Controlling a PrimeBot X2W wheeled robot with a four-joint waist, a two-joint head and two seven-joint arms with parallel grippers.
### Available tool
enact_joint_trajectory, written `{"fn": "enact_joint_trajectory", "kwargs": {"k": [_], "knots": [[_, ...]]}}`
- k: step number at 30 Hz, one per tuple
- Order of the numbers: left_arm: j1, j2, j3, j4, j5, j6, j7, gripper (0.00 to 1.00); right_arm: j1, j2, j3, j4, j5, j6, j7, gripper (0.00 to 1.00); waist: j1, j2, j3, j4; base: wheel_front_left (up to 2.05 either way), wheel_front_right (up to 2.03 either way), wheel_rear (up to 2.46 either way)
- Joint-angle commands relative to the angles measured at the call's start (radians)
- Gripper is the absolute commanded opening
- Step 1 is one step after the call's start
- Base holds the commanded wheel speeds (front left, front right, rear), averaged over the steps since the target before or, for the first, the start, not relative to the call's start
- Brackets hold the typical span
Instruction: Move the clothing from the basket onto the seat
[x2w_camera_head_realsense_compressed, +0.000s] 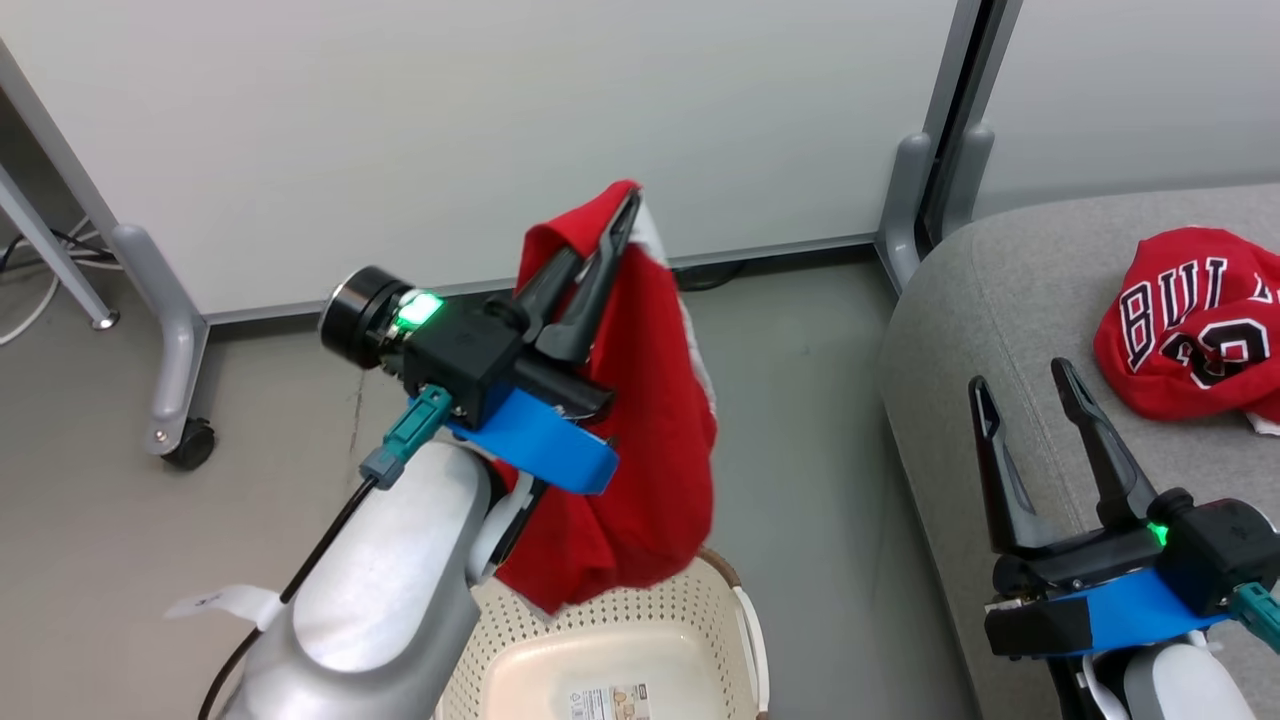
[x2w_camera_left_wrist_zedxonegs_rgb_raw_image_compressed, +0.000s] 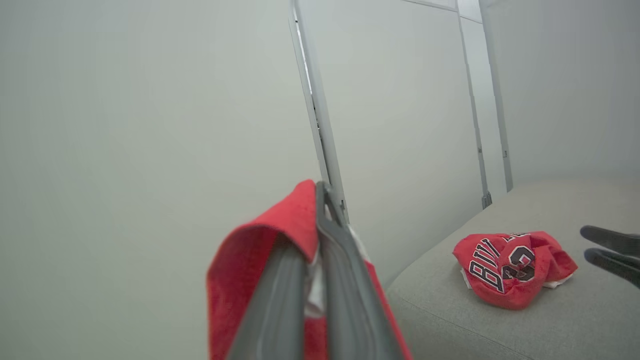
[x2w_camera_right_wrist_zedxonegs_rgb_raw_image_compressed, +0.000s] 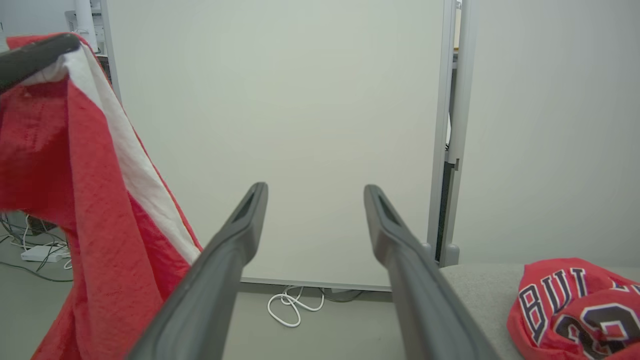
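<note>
Numbering two: jersey (x2w_camera_head_realsense_compressed: 1190, 325) on seat (x2w_camera_head_realsense_compressed: 985, 300), striped garment (x2w_camera_head_realsense_compressed: 655, 450) gripped.

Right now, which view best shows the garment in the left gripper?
Head view: the held garment hangs from the left gripper down to the basket, nearly whole. Left wrist view shows its pinched top fold; right wrist view, one side with a white stripe.
</note>
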Motion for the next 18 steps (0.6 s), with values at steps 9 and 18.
{"fn": "enact_joint_trajectory", "kwargs": {"k": [9, 18], "knots": [[-0.075, -0.007, -0.067, -0.031, -0.019, -0.015, -0.005, 0.0, 0.034, 0.022, 0.003, -0.002, 0.008, 0.0, -0.001, 1.0, 0.0002, -0.0001, -0.025, 0.001, 0.0, 0.0, 0.0], [-0.095, -0.006, -0.113, -0.036, -0.034, -0.016, -0.005, 0.0, 0.008, -0.006, 0.04, -0.019, 0.019, 0.0, -0.001, 1.0, 0.0002, -0.0001, -0.02, 0.005, 0.0, 0.0, 0.0]]}}
